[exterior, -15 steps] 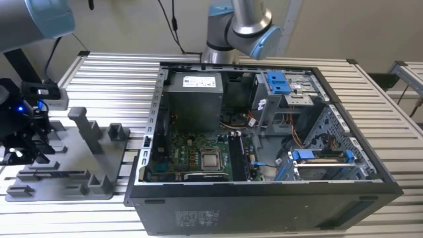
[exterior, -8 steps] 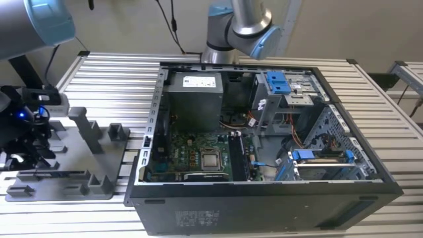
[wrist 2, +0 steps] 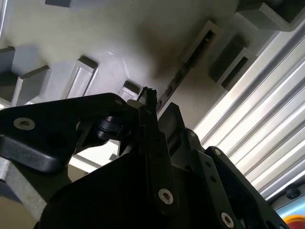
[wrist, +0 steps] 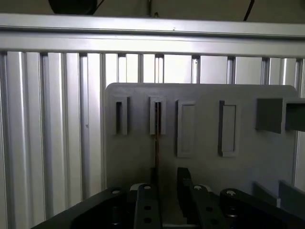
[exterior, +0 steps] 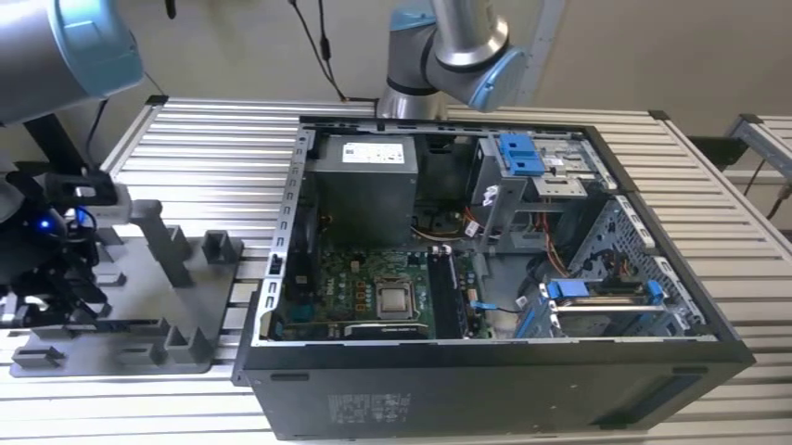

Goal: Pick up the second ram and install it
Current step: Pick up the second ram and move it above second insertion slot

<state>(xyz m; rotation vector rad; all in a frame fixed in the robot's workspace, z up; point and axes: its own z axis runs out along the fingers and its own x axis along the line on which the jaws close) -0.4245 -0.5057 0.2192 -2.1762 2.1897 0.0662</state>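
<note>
One thin stick, the second ram [wrist: 156, 138], stands edge-on in the tray [wrist: 205, 162] slot dead ahead of my claw [wrist: 164, 188], long axis running away from me; fingers [wrist: 185, 183] apart, straddling its near end.

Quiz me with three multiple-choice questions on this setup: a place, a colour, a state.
1. Where is the grey tray relative to the computer case? A. at the exterior view's left of it B. inside it C. atop it
2. What colour are the case's plastic latches? A. red B. blue C. yellow
3. How is the pincer? A. open B. shut C. holding a screwdriver
Answers: 1 A, it lies beside the case. 2 B, they are bright blue. 3 A, in the first wrist view its fingers stand apart, by the ram in a tray slot.
</note>
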